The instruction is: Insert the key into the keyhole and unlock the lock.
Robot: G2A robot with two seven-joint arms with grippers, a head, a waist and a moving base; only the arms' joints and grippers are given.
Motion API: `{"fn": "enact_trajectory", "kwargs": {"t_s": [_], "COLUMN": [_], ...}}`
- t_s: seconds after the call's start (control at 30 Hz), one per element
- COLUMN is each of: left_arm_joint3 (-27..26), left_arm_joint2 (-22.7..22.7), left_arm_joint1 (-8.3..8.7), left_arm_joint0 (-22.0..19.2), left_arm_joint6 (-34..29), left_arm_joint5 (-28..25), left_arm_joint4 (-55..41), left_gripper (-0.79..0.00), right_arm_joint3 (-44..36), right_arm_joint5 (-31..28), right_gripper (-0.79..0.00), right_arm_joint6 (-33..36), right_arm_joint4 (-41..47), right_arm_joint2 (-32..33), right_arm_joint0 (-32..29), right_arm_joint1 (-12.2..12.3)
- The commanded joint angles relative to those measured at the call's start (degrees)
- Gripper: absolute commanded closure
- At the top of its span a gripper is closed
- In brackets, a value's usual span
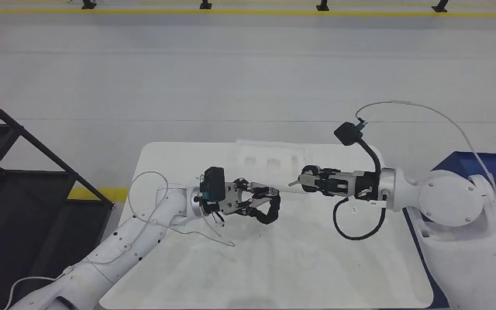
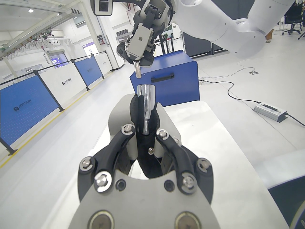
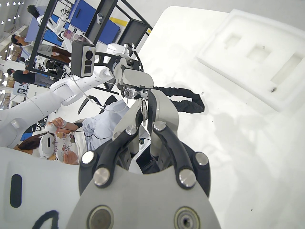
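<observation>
Key [image 2: 137,69] is sitting clamped in right gripper [image 2: 137,57], lock [image 2: 145,96] in left gripper [image 2: 144,117]. Any off-axis push is risking a jam.

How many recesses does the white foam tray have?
3, in a row along the foam tray: one end recess, the middle recess, the other end recess. The tray runs off-frame, so more may be hidden.

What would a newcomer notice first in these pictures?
First, the shiny chrome lock cylinder with its black sleeved cable, clamped in the left gripper above the white table. Next, the small silver key pinched by the right gripper, its tip just short of the cylinder's end, not yet inserted.
</observation>
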Motion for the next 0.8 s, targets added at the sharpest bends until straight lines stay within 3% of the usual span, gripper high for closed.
{"fn": "enact_trajectory", "kwargs": {"t_s": [0.0, 0.3, 0.43, 0.77], "left_arm_joint3": [0.05, 3.37, 5.68, 10.87], "left_arm_joint2": [-0.13, 1.02, 1.68, 4.87], "left_arm_joint1": [-0.25, -2.23, -3.41, -6.55], "left_arm_joint0": [0.66, 0.70, 0.99, 0.23], "left_arm_joint6": [-0.01, 6.87, 11.41, 19.94], "left_arm_joint5": [1.16, 6.73, 13.05, 18.78], "left_arm_joint4": [-0.71, 3.18, 5.40, 9.67], "left_gripper": [0.000, 0.000, 0.000, 0.000], "right_arm_joint3": [-1.24, -12.47, -16.68, -18.64], "right_arm_joint5": [1.52, 10.91, 13.47, 16.46], "right_gripper": [0.000, 0.000, 0.000, 0.000], "right_arm_joint6": [0.38, 2.71, 3.30, 5.09], "right_arm_joint4": [-1.77, -13.66, -18.81, -26.65], "right_arm_joint2": [-0.11, -1.05, -2.72, -9.71], "right_arm_joint0": [-0.13, -0.11, 0.51, 4.20], "right_arm_joint1": [0.20, 1.28, 1.59, 1.68]}}
